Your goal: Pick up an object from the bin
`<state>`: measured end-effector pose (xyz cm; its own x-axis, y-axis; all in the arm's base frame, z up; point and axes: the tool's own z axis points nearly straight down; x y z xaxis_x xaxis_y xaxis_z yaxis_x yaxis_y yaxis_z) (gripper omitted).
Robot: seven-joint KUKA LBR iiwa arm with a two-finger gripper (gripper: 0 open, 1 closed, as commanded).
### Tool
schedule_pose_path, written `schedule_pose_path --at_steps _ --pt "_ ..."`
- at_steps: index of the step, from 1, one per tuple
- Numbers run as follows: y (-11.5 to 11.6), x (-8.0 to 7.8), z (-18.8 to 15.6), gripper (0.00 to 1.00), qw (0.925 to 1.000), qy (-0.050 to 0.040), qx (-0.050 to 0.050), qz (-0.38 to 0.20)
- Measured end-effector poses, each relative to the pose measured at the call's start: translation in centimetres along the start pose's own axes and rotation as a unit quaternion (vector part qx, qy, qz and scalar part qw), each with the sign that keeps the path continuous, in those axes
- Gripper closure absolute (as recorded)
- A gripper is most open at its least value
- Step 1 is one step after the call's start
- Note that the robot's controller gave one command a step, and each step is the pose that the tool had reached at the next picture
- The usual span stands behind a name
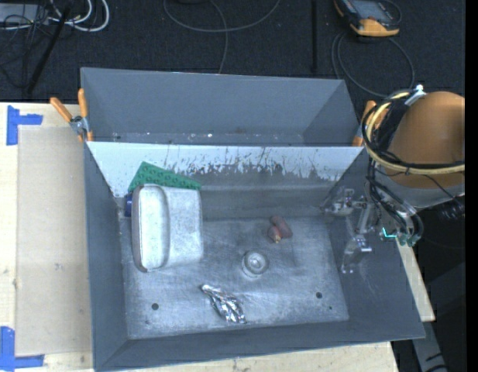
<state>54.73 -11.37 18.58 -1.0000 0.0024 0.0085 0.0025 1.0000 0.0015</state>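
The arm, capped by an orange dome with looped cables, reaches in from the right. Its gripper (pixel 353 235) hangs low over the right side of the grey metal bin (pixel 223 107); whether it is spread or closed cannot be told. Nearest, to its left, lies a small brown lump (pixel 280 228), with a round silver cap (pixel 255 263), crumpled silver foil (pixel 225 303) and a dented silver metal tin (pixel 166 226) beyond.

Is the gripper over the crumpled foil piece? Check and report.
No: the gripper hangs by the right wall of the bin, while the crumpled foil lies well apart on the floor near the front.
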Motion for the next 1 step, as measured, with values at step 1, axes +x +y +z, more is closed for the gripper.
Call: schedule_pose_path --at_steps 1 --pt "9.24 -5.19 10.93 0.0 0.9962 -0.0153 -0.001 -0.086"
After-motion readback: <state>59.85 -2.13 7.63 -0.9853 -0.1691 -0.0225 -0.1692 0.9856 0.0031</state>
